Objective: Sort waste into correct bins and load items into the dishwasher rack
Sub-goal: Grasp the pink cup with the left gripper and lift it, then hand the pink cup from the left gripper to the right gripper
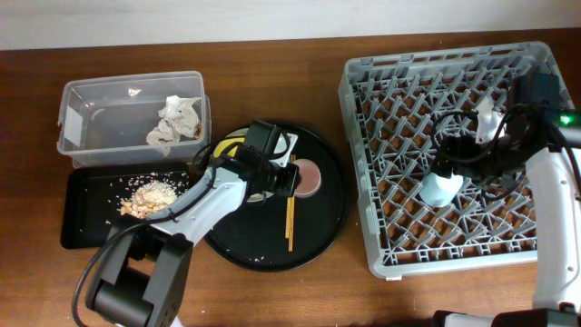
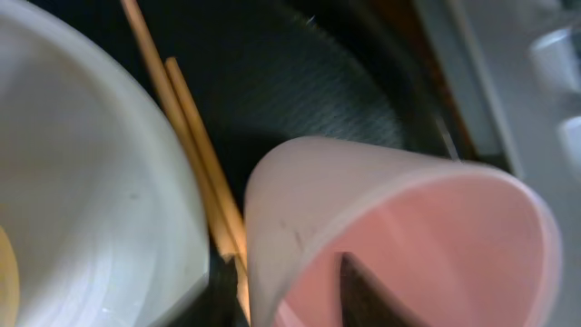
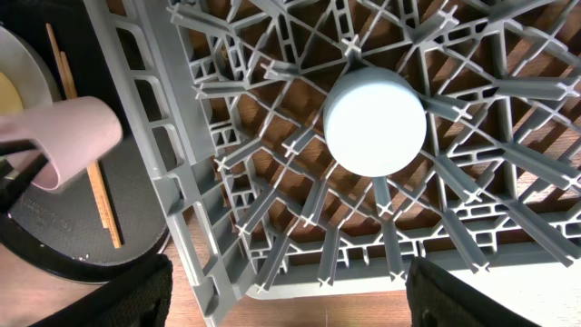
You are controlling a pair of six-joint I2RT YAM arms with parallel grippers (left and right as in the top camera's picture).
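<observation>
My left gripper [image 1: 283, 178] is closing on the rim of the pink cup [image 1: 310, 178], one finger inside and one outside [image 2: 290, 291]. The cup [image 2: 408, 236] sits tilted over the round black tray [image 1: 318, 241]. It also shows in the right wrist view [image 3: 77, 136]. Beside it are the pale plate [image 2: 82, 182], the yellow bowl [image 1: 229, 145] and the chopsticks [image 1: 290, 220]. The light blue cup [image 1: 439, 189] stands upside down in the grey rack [image 1: 381, 227]. My right gripper [image 3: 309, 300] is open and empty above the cup [image 3: 375, 121].
A clear tub [image 1: 91, 100] at the back left holds crumpled tissues [image 1: 177, 120]. The black rectangular tray [image 1: 82, 218] in front of it holds food scraps [image 1: 150, 195]. The rack's wall [image 3: 182, 182] stands close to the round tray's right edge.
</observation>
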